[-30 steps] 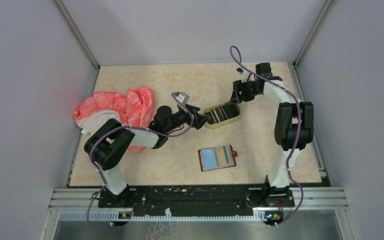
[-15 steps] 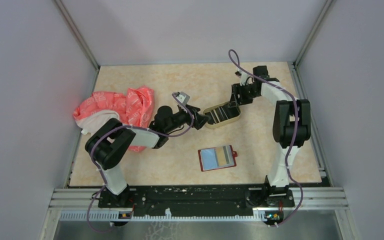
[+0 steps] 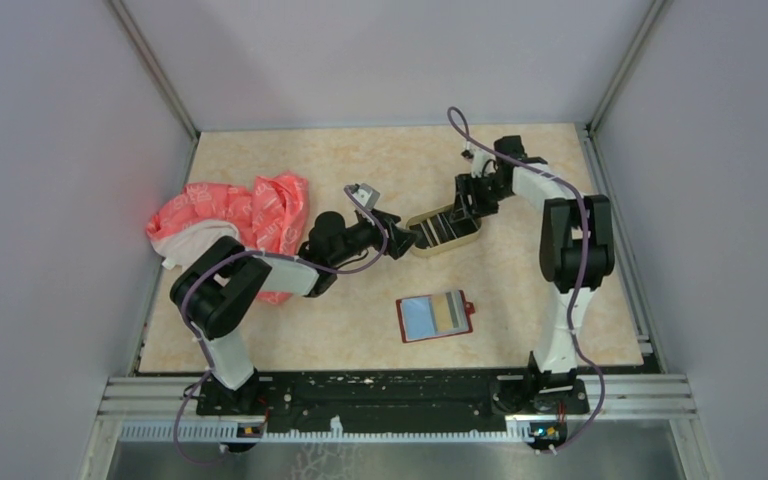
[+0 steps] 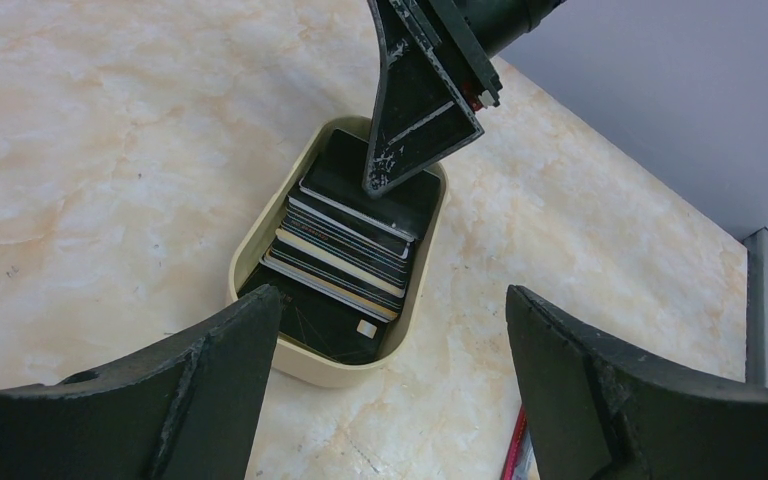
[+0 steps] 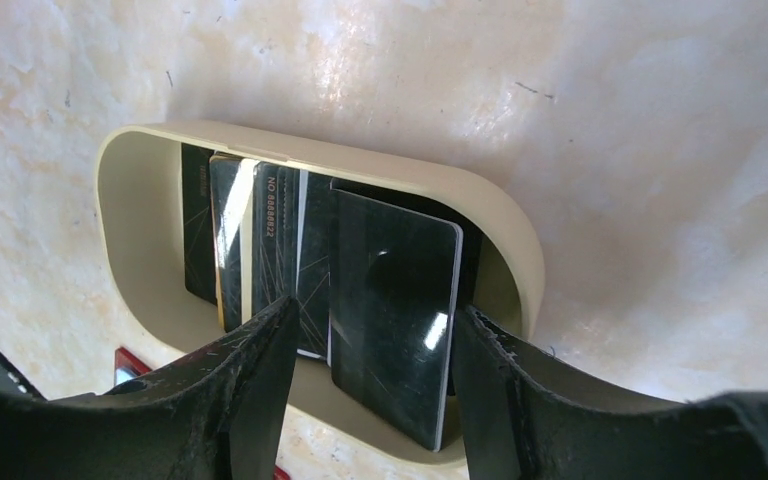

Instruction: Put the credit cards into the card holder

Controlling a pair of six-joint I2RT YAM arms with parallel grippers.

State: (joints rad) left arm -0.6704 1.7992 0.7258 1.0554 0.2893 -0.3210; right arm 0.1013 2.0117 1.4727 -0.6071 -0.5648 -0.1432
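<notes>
The credit cards (image 5: 280,250), mostly dark, lie fanned in an oval tan tray (image 5: 500,230). My right gripper (image 5: 375,310) is open and low over the tray's far end, its jaws straddling the top dark card (image 5: 395,310); the right jaw is close to that card's edge and the left jaw stands apart from it. My left gripper (image 4: 392,298) is wide open just short of the tray's (image 4: 310,365) near end, holding nothing. The red card holder (image 3: 436,338) lies open nearer the bases, with a light-blue card (image 3: 422,316) and a gold-tan card (image 3: 450,312) on it.
A crumpled pink cloth (image 3: 235,225) lies at the left beside the left arm. Grey walls close in the table on three sides. The right gripper's finger (image 4: 420,100) reaches into the tray from its far end in the left wrist view.
The right arm has swung left and lowered its gripper onto the far end of the tray. The left arm, tray and card holder have not moved.
</notes>
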